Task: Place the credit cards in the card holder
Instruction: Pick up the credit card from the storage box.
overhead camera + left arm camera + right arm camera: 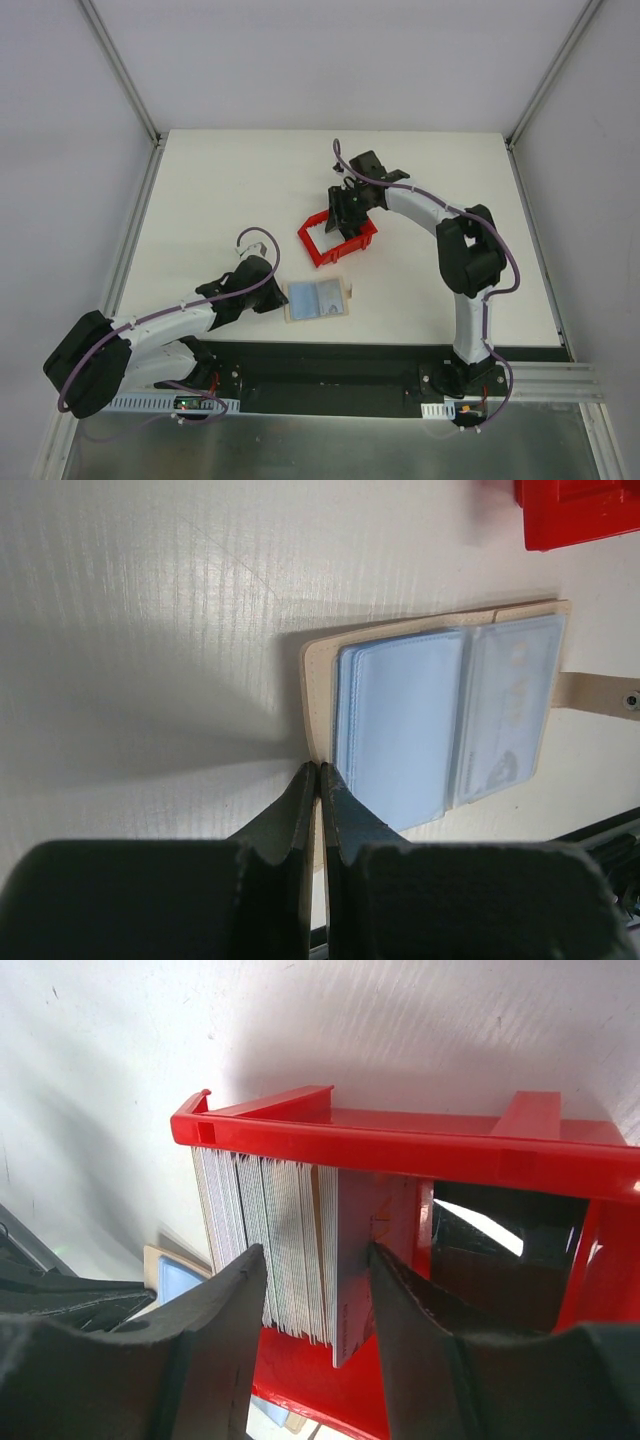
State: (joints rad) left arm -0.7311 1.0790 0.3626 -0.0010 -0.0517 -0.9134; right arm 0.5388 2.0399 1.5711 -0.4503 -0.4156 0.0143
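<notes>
The right hand [318, 1260], fingers half spread, straddles the credit cards [270, 1210] standing on edge in the red bin [400, 1145], faces toward each finger; no firm pinch shows. The left hand [318, 772], clenched, touches the near edge of the open card holder [440, 715] on the surface [150, 630].

place: robotics lab | cues: white-walled cell [330, 60]; aluminium rail [560, 378]; white table [250, 180]

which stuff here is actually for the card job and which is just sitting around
for the job:
stack of thin whitish plastic credit cards, standing on edge
open tan folding card holder with pale blue sleeves

just there:
red plastic bin, merely holding the cards
white table
</notes>
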